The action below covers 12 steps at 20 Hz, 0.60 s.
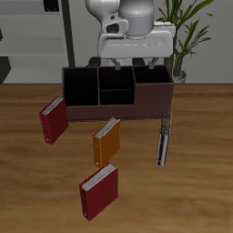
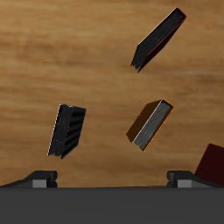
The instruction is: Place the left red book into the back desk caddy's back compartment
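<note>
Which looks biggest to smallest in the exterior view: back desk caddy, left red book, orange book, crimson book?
1. back desk caddy
2. crimson book, though it lies nearest the camera, which may inflate it
3. orange book and left red book: alike, not ranked

The red book (image 1: 98, 191) lies close to the caddy (image 1: 116, 107), just off its front-left corner. It is bright red with white page edges showing, tilted at an angle to the caddy's front wall. The caddy, a wide maroon-brown open-topped box with a black inside, sits upright farther back. Its back compartment (image 1: 116, 79), the small rear cell of the divided middle section, looks dark inside.
</note>
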{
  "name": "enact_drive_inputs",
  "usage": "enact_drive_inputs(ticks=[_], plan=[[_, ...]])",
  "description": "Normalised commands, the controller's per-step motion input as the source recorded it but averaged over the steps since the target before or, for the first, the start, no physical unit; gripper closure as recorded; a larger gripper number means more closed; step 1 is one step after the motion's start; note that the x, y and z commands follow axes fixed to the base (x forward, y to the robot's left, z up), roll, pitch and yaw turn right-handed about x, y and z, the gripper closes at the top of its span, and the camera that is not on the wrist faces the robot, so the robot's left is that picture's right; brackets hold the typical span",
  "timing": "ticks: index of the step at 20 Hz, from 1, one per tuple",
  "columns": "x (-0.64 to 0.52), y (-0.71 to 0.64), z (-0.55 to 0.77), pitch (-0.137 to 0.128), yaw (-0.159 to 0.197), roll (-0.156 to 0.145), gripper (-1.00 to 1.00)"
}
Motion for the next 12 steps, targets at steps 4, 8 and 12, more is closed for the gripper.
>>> enact_drive_inputs(ticks=[4, 8, 12], plan=[[0.28, -0.15, 0.07, -0.007, 0.006, -0.028, -1.0], [0.57, -0.46, 0.22, -0.011, -0.053, -0.068, -1.0], [0.32, -0.21, 0.09, -0.011, -0.026, -0.033, -1.0]])
